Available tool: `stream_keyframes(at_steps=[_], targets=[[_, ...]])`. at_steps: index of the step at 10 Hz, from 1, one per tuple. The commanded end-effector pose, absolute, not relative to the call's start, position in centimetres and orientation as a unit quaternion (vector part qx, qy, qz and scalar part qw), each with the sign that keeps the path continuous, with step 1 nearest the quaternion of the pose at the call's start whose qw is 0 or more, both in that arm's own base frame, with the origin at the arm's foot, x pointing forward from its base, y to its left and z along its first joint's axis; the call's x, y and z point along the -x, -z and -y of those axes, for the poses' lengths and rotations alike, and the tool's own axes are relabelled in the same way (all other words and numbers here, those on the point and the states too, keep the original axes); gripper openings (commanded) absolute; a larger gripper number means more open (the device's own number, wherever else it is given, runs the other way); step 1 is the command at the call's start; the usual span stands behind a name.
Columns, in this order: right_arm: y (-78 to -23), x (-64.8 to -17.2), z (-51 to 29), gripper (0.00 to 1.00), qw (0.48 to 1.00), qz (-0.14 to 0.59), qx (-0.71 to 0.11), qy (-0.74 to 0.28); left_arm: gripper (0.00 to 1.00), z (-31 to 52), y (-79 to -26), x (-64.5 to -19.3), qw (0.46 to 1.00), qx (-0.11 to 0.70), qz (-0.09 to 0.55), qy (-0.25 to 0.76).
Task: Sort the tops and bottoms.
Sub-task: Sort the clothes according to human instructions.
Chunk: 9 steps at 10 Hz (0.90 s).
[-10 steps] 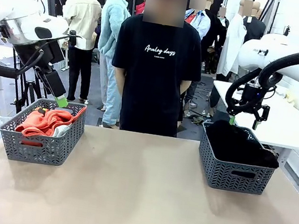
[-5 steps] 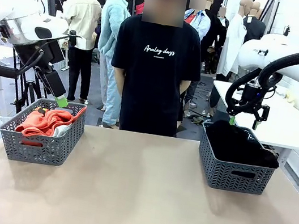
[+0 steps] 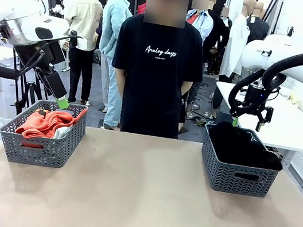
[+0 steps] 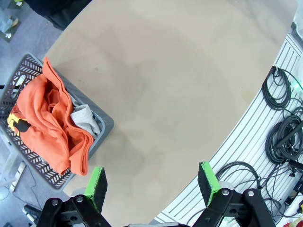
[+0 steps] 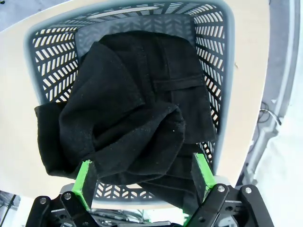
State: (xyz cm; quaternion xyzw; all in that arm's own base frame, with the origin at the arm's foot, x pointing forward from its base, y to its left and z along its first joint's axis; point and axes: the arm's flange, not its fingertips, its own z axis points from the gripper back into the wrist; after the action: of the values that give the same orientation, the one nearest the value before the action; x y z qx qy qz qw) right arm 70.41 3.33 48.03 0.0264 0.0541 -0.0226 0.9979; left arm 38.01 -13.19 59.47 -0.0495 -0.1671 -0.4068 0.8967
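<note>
Over on the left: grey basket (image 3: 42,143) near the table's left edge, stuffed with the tops, bright orange-red top (image 3: 45,122) heaped high and spilling over the rim, light grey top (image 3: 63,131) tucked in beside it. Just above the basket's far rim, left gripper (image 3: 60,101) hanging tilted, fingers (image 4: 97,185) spread wide, nothing between the green pads. From the left wrist view, same orange-red heap draped over the basket wall, grey cloth peeking out next to it, bare tan table (image 3: 137,198) stretching away. Middle of the scene: person in a black printed T-shirt (image 3: 157,73) standing at the far side. On to the right: second grey basket (image 3: 239,169) packed with the bottoms (image 3: 242,147), plain black cloth mounded above the rim. Right gripper (image 3: 247,122) hovering right over that basket's far edge, fingers (image 5: 85,182) wide apart, holding nothing, black folds directly below.
</note>
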Motion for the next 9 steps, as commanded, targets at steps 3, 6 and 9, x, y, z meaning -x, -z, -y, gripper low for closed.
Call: stream_keyframes(at_steps=[3, 6, 9], targets=[[-48.19, -70.43, -3.32, 1.0, 0.998, -0.052, -0.027, 0.018, 1.0, 13.09, -59.49, -37.79, 0.897, 0.05, 0.167, 0.407], [-48.19, -70.43, -3.32, 1.0, 0.998, -0.052, -0.027, 0.018, 1.0, 13.09, -59.49, -37.79, 0.897, 0.05, 0.167, 0.407], [-48.19, -70.43, -3.32, 1.0, 0.998, -0.052, -0.027, 0.018, 1.0, 13.09, -59.49, -37.79, 0.897, 0.05, 0.167, 0.407]])
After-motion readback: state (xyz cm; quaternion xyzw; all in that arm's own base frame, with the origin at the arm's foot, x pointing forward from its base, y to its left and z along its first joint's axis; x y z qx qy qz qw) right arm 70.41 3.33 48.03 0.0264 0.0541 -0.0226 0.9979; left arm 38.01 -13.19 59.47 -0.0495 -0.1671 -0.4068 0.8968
